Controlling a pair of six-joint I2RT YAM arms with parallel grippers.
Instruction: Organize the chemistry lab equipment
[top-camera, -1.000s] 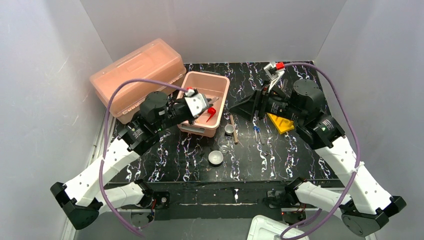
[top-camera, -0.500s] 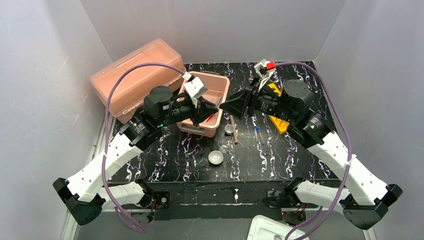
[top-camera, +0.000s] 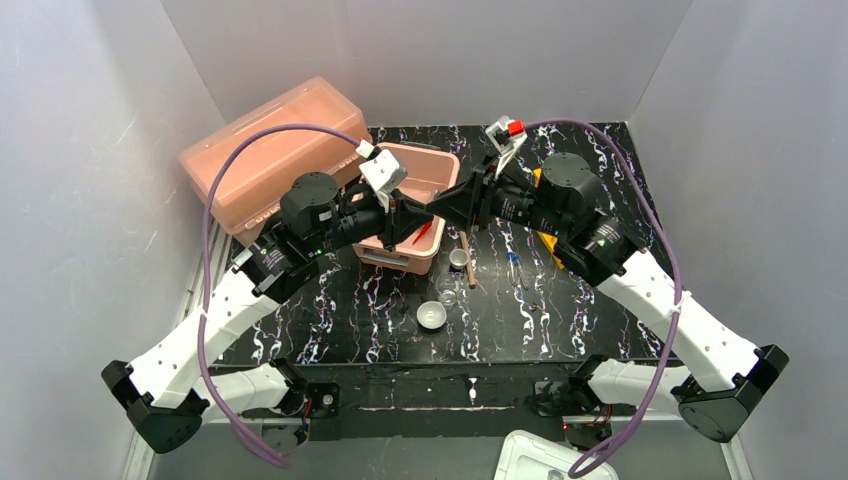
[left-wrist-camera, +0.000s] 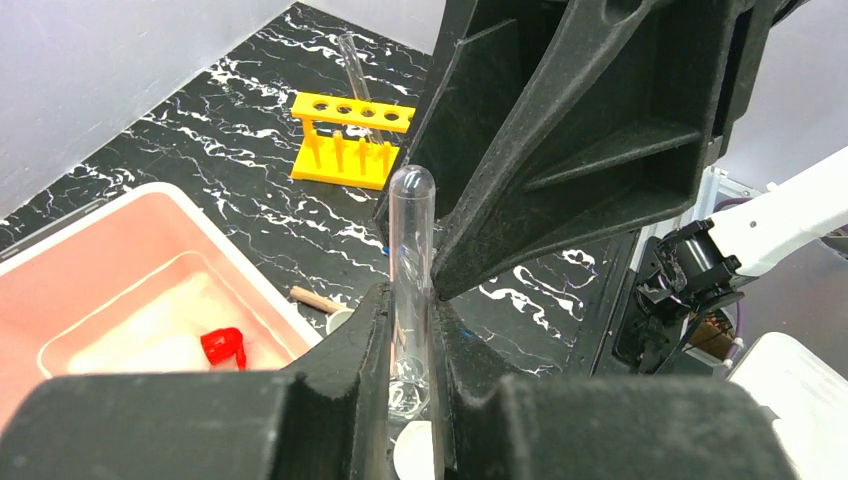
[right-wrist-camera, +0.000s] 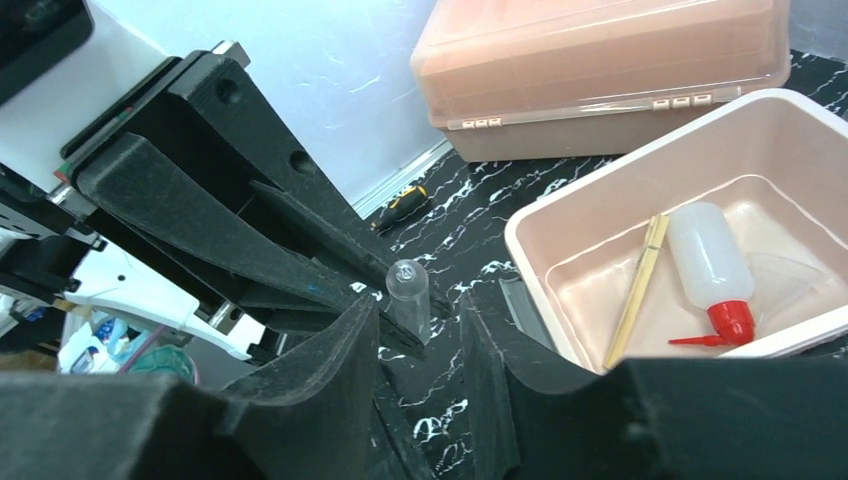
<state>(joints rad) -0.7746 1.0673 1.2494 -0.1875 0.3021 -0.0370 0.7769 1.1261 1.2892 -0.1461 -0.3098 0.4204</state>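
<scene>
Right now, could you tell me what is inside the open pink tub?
A white squeeze bottle and a wooden stick lie in the pink tub; the right gripper covers one edge.

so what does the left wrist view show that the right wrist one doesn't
Only the left wrist view shows the yellow holed rack, with a thin tube slanting up from it, and a loose wooden stick on the table. Only the right wrist view shows the large pink lidded box and a pale stick lying in the tub. Both show the test tube gripped by the left hand, the right hand open around its tip, the pink tub and the squeeze bottle with its red spout.
</scene>
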